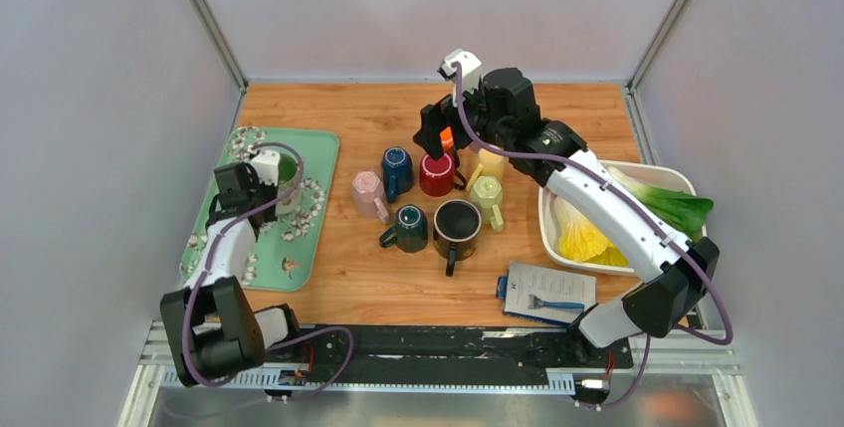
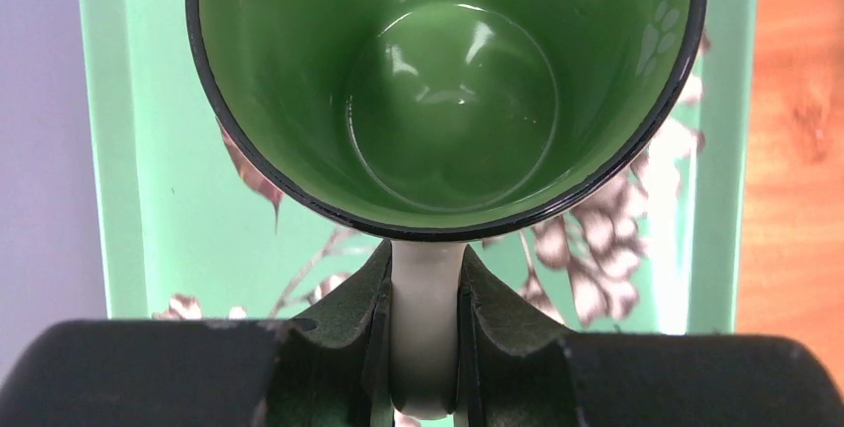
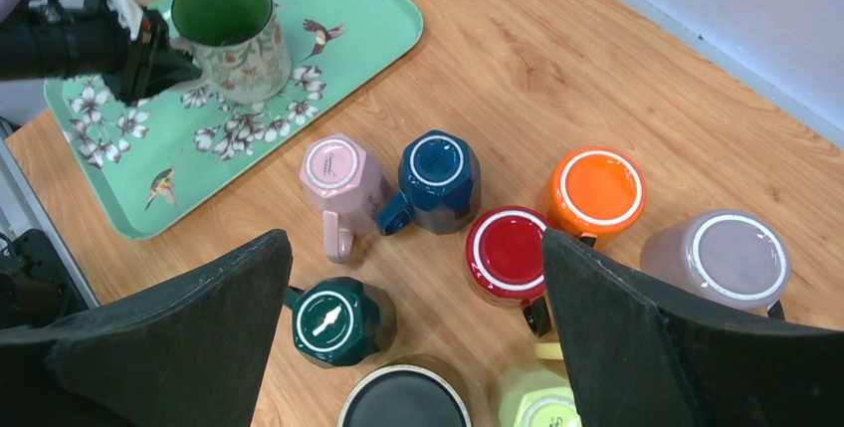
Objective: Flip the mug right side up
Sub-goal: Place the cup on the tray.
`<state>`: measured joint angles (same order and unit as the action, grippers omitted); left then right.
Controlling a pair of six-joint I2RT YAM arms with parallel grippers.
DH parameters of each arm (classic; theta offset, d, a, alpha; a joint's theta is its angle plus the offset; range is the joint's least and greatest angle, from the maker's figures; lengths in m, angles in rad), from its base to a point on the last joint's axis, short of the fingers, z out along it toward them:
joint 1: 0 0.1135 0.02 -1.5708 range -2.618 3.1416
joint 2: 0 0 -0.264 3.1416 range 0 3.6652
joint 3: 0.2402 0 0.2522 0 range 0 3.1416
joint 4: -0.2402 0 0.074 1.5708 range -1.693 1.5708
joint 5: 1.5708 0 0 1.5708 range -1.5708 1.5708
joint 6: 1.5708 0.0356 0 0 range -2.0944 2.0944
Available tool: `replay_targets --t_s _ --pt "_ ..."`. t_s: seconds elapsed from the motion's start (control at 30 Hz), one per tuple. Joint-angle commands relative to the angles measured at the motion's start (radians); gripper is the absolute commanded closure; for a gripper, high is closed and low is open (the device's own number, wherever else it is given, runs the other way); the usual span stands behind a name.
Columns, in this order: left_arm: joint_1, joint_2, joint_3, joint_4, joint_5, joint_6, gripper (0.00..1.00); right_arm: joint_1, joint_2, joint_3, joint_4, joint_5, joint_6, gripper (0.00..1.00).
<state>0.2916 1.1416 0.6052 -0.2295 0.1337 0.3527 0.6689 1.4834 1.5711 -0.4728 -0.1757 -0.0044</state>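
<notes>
on the green floral tray (image 1: 316,153) at the left, the green floral mug (image 2: 448,99) stands upright, mouth up. the left gripper (image 2: 428,283) is clenched on its pale handle (image 2: 426,347). over the cluster of bottom-up mugs, the right gripper (image 1: 436,138) hangs with fingers spread wide, grasping nothing, above the red mug (image 3: 510,253) and navy mug (image 3: 438,173).

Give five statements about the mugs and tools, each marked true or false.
The floral mug is mouth up over the green tray. True.
The left tool is shut on that mug's handle. True.
The right tool grips the red mug. False: it is open, clear of the red mug.
The orange mug is right side up. False: the orange mug's base faces up.
The pink mug sits on the tray. False: the pink mug is on the wooden table.
</notes>
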Motion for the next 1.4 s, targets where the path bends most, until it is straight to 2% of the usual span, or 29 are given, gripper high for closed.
replay_targets --t_s 0.0,0.3,0.67,0.9,0.97,1.1,1.37 --pt "0.008 0.132 0.101 0.190 -0.004 -0.087 1.00 -0.006 -0.019 -0.008 0.037 -0.012 0.009 0.00" --pt "0.012 0.374 0.282 0.256 -0.230 -0.171 1.00 -0.005 -0.041 -0.027 0.043 0.001 -0.071 0.00" --pt "0.046 0.542 0.426 0.283 -0.297 -0.153 1.00 -0.005 -0.072 -0.087 0.038 -0.016 -0.141 0.00" --pt "0.080 0.601 0.482 0.293 -0.223 -0.045 0.99 -0.005 -0.068 -0.098 0.031 -0.032 -0.170 0.00" --pt "0.084 0.626 0.509 0.270 -0.191 -0.022 0.95 -0.005 -0.061 -0.098 0.026 -0.033 -0.172 0.00" --pt "0.085 0.670 0.560 0.200 -0.117 -0.011 0.78 -0.005 -0.047 -0.086 0.013 -0.045 -0.173 0.00" --pt "0.084 0.688 0.592 0.138 -0.053 -0.073 0.71 -0.005 -0.034 -0.086 0.012 -0.046 -0.179 0.00"
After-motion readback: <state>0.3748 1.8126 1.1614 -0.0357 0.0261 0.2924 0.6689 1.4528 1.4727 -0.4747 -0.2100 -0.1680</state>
